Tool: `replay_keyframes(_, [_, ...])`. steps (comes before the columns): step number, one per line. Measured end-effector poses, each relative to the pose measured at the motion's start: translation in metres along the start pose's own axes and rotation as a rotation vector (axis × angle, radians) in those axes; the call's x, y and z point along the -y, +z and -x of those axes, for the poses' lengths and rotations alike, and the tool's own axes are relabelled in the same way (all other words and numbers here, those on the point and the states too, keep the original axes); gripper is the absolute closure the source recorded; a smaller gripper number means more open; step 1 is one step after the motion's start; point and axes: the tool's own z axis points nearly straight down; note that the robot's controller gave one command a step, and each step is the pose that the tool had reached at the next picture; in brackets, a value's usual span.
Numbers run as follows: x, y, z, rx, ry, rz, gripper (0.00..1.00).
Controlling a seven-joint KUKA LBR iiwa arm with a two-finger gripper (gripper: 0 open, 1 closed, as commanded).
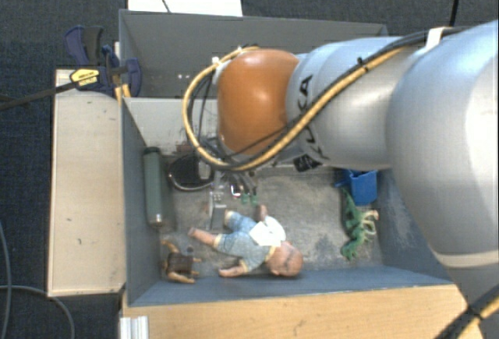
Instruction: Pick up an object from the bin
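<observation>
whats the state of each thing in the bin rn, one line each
gripper: low in the bin, over the doll
doll: lying flat, not lifted
green tube: lying along the left wall
brown toy: lying in the front left corner
green lizard toy: lying near the right wall
blue block: partly hidden by the arm

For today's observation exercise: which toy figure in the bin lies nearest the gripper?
The blue-clothed doll, right beside the gripper; the brown figure and green figure lie farther off.
</observation>
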Motion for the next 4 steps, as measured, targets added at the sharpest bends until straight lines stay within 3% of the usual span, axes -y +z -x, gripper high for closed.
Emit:
replay_keyframes(1, [0.001,-0.005,0.002,0.007,0.007,0.002,0.0])
replay_keyframes(2, [0.032,0.064,-0.053,0.01,0.03,0.002,0.0])
replay_keyframes(3, [0.039,0.078,-0.06,0.009,0.138,0.005,0.0])
replay_keyframes(4, [0.043,0.073,-0.051,0.009,0.382,0.004,0.0])
